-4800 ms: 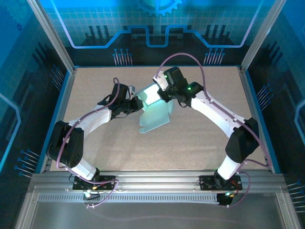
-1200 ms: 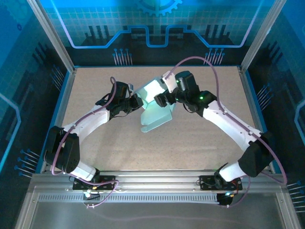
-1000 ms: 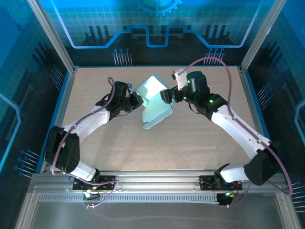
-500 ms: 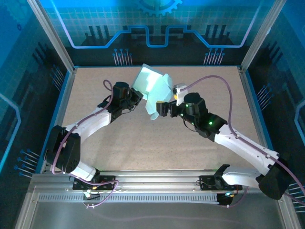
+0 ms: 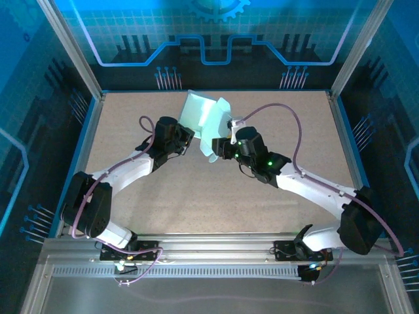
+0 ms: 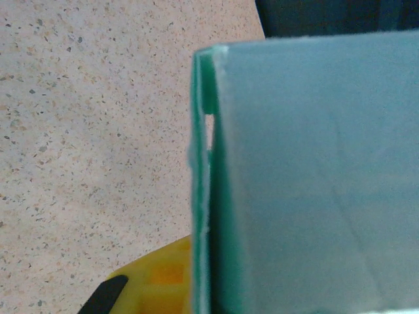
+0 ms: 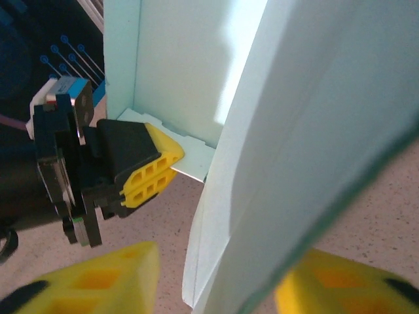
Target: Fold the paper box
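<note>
The paper box [image 5: 206, 121] is a pale blue-white, half-folded card held up off the table, tilted toward the back. My left gripper [image 5: 188, 139] is shut on its lower left flap. In the right wrist view the left gripper's yellow fingertips [image 7: 149, 173] pinch a white flap [image 7: 190, 160] of the box [image 7: 177, 72]. In the left wrist view a yellow finger [image 6: 157, 281] lies against the card's edge [image 6: 203, 196]. My right gripper [image 5: 219, 149] is at the box's lower right. It [image 7: 219, 281] straddles a hanging panel, open, with a gap at its left finger [image 7: 98, 281].
The speckled beige table [image 5: 196, 196] is framed by a blue rim and aluminium posts [image 5: 69, 49]. The right arm's purple cable [image 5: 288, 131] arcs above the table behind its forearm. Both forearms meet near the table's back middle.
The left gripper has raised and tipped the box toward the back. The right arm shifted a little at about the same height, and its jaws have narrowed around a hanging panel.
</note>
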